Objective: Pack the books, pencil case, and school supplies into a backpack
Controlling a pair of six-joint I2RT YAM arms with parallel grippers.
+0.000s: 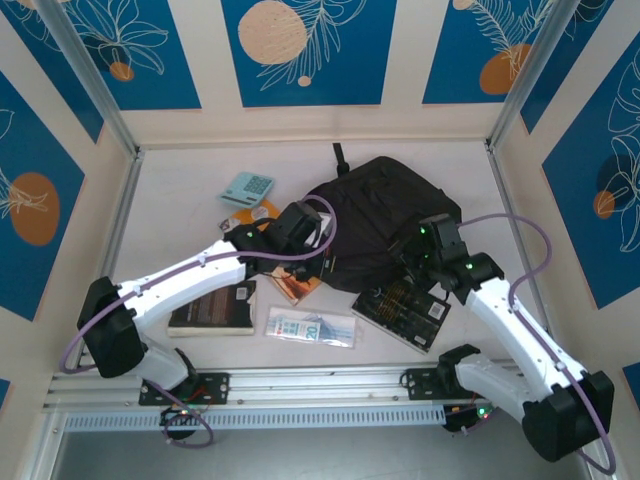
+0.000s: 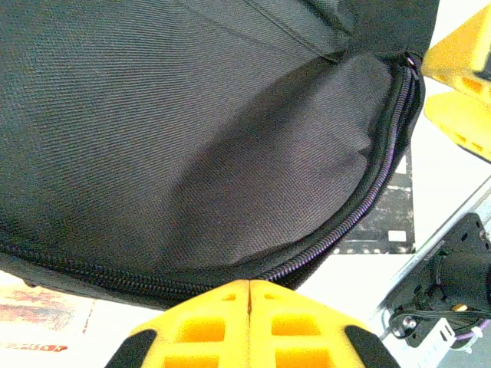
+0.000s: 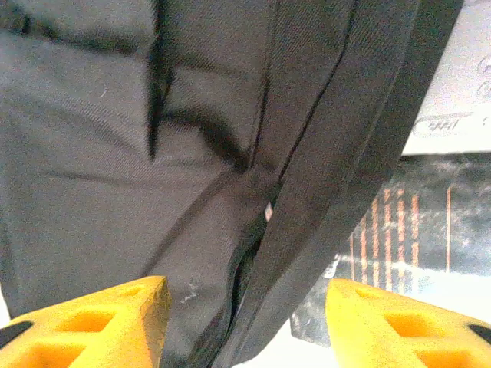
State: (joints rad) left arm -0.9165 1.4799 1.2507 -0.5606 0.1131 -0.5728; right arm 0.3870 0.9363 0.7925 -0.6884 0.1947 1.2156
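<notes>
Left fingers sit pressed together at the backpack zipper edge; hold on it unclear. Right fingers stand apart, empty, over its fabric.

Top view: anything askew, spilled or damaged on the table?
Nothing spilled or damaged. The black book with gold pattern lies skewed, its far edge under the rim of the backpack. An orange book is also angled, partly hidden beneath the left arm.
</notes>
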